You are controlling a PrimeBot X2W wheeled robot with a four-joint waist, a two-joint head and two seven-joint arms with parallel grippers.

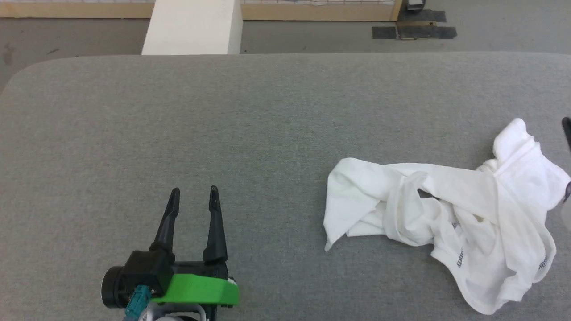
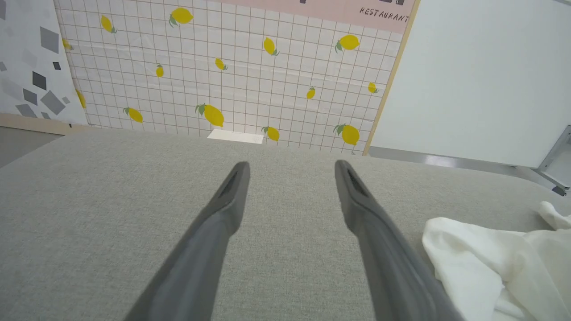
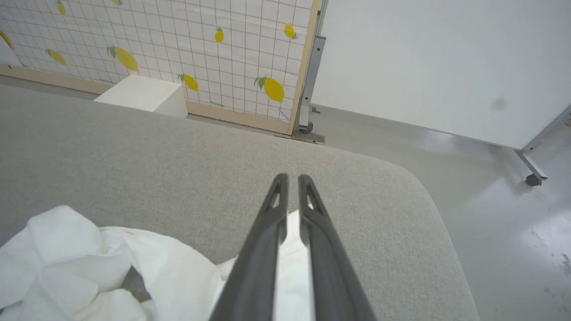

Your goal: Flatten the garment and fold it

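The garment (image 1: 446,209) is a thin white shirt lying crumpled on the right side of the grey padded table (image 1: 267,125). Dark zigzag stitching shows along its lower seams. My right gripper (image 3: 290,178) is empty above the garment (image 3: 89,263) at its right end, with white fabric on the table showing between the nearly closed fingers. A dark fingertip (image 1: 567,127) of that gripper pokes in at the right edge of the head view. My left gripper (image 1: 194,191) stands open over bare table at the lower left, well to the left of the garment (image 2: 490,263), with nothing between its fingers (image 2: 232,191).
A white rigid box (image 1: 192,26) stands on the floor behind the table's far edge. A lemon-print grid panel (image 2: 232,67) rises beyond it. The table's rounded far right corner (image 3: 415,178) lies just past the right gripper, with grey floor (image 3: 513,223) beyond.
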